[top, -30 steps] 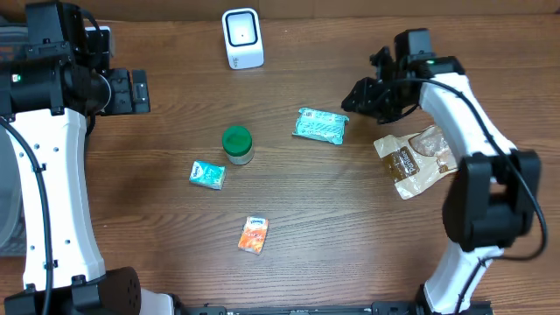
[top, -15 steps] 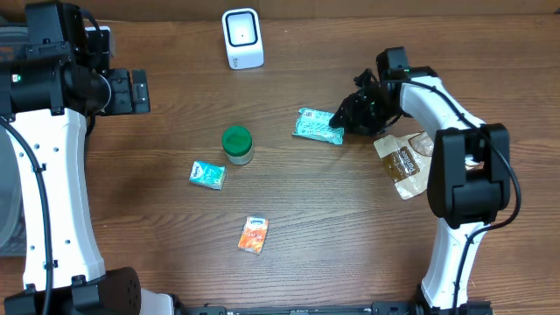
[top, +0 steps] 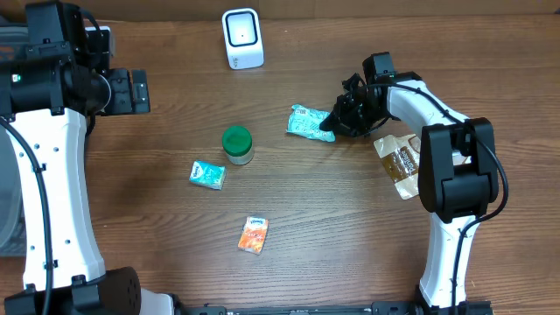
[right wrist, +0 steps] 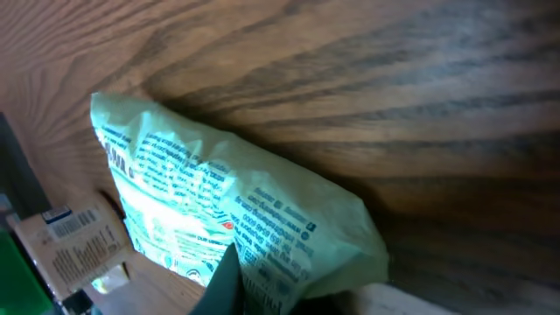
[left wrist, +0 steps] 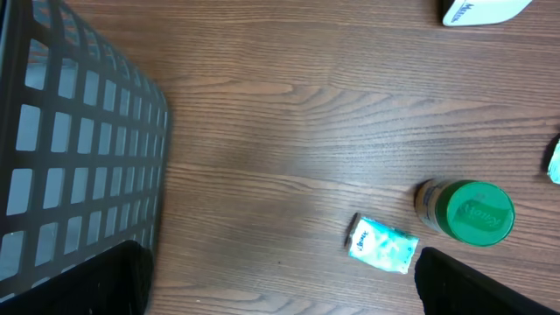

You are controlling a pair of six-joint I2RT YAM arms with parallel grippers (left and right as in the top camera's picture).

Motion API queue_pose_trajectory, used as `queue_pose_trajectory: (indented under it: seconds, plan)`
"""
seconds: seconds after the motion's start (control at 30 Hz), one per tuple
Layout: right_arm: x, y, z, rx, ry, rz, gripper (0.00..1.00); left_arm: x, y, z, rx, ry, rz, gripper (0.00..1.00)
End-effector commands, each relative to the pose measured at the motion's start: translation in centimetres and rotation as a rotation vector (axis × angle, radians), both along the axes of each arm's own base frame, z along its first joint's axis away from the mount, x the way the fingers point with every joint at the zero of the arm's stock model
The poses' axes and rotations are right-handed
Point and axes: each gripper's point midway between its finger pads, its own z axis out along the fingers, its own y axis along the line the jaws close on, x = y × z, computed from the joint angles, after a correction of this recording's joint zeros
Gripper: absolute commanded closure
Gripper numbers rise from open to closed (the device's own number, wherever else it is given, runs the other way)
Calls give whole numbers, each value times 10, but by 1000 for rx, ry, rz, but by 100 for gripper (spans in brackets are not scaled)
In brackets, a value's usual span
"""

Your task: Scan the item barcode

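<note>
The item is a teal snack packet (top: 306,122) right of the table's centre. My right gripper (top: 336,123) is shut on its right end. In the right wrist view the packet (right wrist: 219,201) fills about a third of the frame, its printed film pinched in my right gripper (right wrist: 262,293) at the bottom edge, against a dark finger (right wrist: 223,284). The white barcode scanner (top: 242,38) stands upright at the back centre. My left gripper (top: 131,92) hovers far left, open and holding nothing; its view shows both dark fingers (left wrist: 87,284) set wide apart.
A green-lidded jar (top: 236,143), a small teal tissue pack (top: 206,174) and an orange pack (top: 254,235) lie centre-left. A brown pouch (top: 404,162) lies under the right arm. A plastic basket (left wrist: 79,175) sits at the far left edge.
My right gripper came left and down from beside the brown pouch to the teal packet and shut on its right end. The packet shifted slightly left. The left arm stayed still.
</note>
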Motion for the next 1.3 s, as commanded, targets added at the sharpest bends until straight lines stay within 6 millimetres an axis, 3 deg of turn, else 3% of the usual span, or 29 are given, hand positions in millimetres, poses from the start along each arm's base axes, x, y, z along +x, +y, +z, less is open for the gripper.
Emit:
queue_pose_trajectory:
  seconds: [0.0, 0.13, 0.27, 0.37, 0.5, 0.7, 0.83, 0.93, 1.07, 1.17, 1.27]
  plan:
    - [-21, -13, -49, -108, 100, -6, 96, 0, 3, -1, 14, 8, -5, 0]
    - [-23, -7, -42, -63, 105, 2, 96, 0, 3, -1, 14, 8, -5, 1]
    - [-20, 12, -8, 71, 44, 64, 96, 0, 3, -1, 14, 8, -5, 0]
    - [-14, 15, 33, 100, -34, 80, 96, 0, 3, -1, 14, 8, -5, 0]
    - [-15, 18, 104, 127, -208, 150, 96, 0, 3, -1, 14, 8, -5, 0]
    - [-41, 14, 207, 132, -435, 199, 96, 0, 3, -1, 14, 8, -5, 0]
    - [-60, 10, 252, 134, -537, 210, 96, 0, 3, -1, 14, 8, -5, 1]
    - [-69, 7, 271, 119, -587, 207, 96, 0, 3, -1, 14, 8, -5, 0]
    - [-71, 7, 271, 72, -589, 190, 96, 0, 3, -1, 14, 8, -5, 0]
    - [-65, 7, 265, -24, -569, 134, 96, 0, 3, -1, 14, 8, -5, 1]
    - [-56, 14, 278, -137, -629, 117, 96, 0, 3, -1, 14, 8, -5, 1]
